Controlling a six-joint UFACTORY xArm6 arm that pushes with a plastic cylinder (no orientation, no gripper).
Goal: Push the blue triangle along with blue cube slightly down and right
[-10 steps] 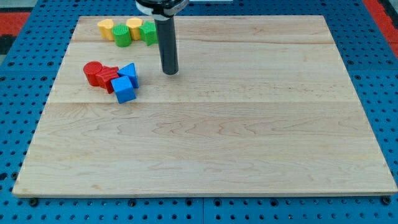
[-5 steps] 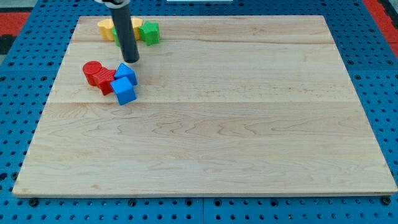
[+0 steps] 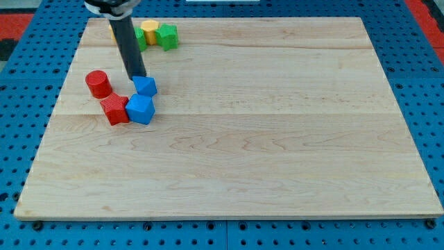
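Note:
The blue triangle (image 3: 146, 86) lies on the wooden board (image 3: 277, 139) at the upper left. The blue cube (image 3: 140, 110) sits just below it, touching it. My tip (image 3: 137, 76) stands at the triangle's upper left edge, touching or nearly touching it. A red block (image 3: 115, 110) rests against the cube's left side. A red cylinder (image 3: 98, 84) stands apart, further up and left.
A cluster of yellow (image 3: 148, 31) and green (image 3: 166, 36) blocks sits near the board's top left edge, partly hidden behind the rod. Blue pegboard surrounds the board.
My tip moved left then down to the blue triangle. The blue triangle and cube shifted slightly down and right. The red block slid down; the red cylinder separated to the upper left.

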